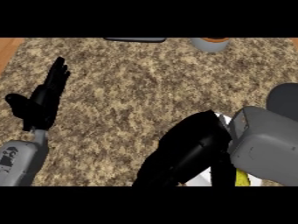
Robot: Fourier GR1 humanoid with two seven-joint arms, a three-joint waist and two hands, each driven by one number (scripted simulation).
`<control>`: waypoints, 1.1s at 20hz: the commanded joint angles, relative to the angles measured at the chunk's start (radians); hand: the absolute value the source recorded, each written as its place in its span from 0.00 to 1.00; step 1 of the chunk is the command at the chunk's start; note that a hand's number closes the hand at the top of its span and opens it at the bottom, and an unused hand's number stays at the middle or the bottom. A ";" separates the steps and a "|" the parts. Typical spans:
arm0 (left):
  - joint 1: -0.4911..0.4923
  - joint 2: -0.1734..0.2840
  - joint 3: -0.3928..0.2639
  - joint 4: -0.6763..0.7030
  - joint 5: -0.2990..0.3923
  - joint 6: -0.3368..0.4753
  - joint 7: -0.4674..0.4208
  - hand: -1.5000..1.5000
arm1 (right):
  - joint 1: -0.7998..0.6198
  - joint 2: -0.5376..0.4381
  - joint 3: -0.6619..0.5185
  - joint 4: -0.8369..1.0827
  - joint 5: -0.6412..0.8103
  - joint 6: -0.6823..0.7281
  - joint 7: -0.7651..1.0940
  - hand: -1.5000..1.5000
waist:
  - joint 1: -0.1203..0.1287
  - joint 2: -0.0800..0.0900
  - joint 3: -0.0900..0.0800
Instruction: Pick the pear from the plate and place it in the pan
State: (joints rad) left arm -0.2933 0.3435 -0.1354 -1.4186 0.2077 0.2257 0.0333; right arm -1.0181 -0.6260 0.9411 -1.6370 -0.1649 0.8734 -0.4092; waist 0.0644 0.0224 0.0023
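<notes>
Reaching down at the lower right of the head view, the right hand [186,151] hangs over a white plate [202,178], of which only small slivers show below the hand and beside its wrist. The hand's black bulk and the grey right forearm [274,146] cover most of that corner, so whether its fingers are curled or straight cannot be told. A narrow yellow-green strip, likely the pear [242,178], peeks out under the forearm's lower edge, on or just above the plate; whether the hand touches it is hidden.

The left hand [43,101] rests at the left side, fingers straight and pointing up, holding nothing, well apart from the plate.

A speckled granite counter [144,83] fills the middle, with wooden strips along both sides. At the far edge sit a grey pot with an orange-brown inner rim and, to its left, a dark flat object [135,40] cut off by the view's top. A dark rounded shape [292,103] shows behind the right forearm; what it is cannot be told.
</notes>
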 commanded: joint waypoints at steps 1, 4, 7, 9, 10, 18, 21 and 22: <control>0.007 -0.001 0.008 -0.012 0.002 0.003 0.005 0.50 | -0.017 -0.019 0.052 -0.001 0.070 0.180 -0.221 0.00 | -0.004 -0.003 0.001; 0.002 -0.023 -0.001 0.031 -0.023 0.021 -0.018 0.50 | -0.011 -0.073 0.114 -0.031 0.125 0.150 -0.241 0.00 | -0.025 -0.003 0.000; 0.017 -0.027 0.004 0.009 -0.023 0.028 -0.017 0.50 | -0.033 -0.075 0.155 0.017 0.179 0.102 -0.275 0.00 | -0.015 -0.005 0.000; -0.016 0.008 0.013 -0.003 -0.019 0.007 0.038 0.50 | -0.023 -0.085 0.182 0.037 0.221 0.048 -0.317 0.00 | -0.023 -0.008 0.000; 0.003 0.001 0.026 0.019 -0.006 -0.008 -0.006 0.50 | -0.034 -0.092 0.186 0.059 0.237 0.025 -0.353 0.00 | -0.019 -0.005 -0.001; 0.024 0.006 0.021 -0.041 -0.017 -0.003 0.031 0.50 | -0.066 -0.060 0.390 0.149 0.399 -0.132 -0.432 0.00 | -0.014 -0.011 -0.001; 0.028 -0.009 0.021 -0.026 -0.032 0.009 0.003 0.50 | -0.076 -0.051 0.460 0.179 0.447 -0.188 -0.481 0.00 | -0.021 -0.011 -0.002; -0.009 -0.022 0.025 0.012 -0.023 0.006 0.013 0.50 | -0.092 -0.035 0.480 0.197 0.459 -0.200 -0.500 0.00 | -0.026 -0.007 -0.002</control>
State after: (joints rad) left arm -0.2739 0.3277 -0.1198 -1.4303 0.1835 0.2321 0.0396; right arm -1.0800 -0.6893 1.3561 -1.5064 0.2359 0.5574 -0.7165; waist 0.0451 0.0138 0.0007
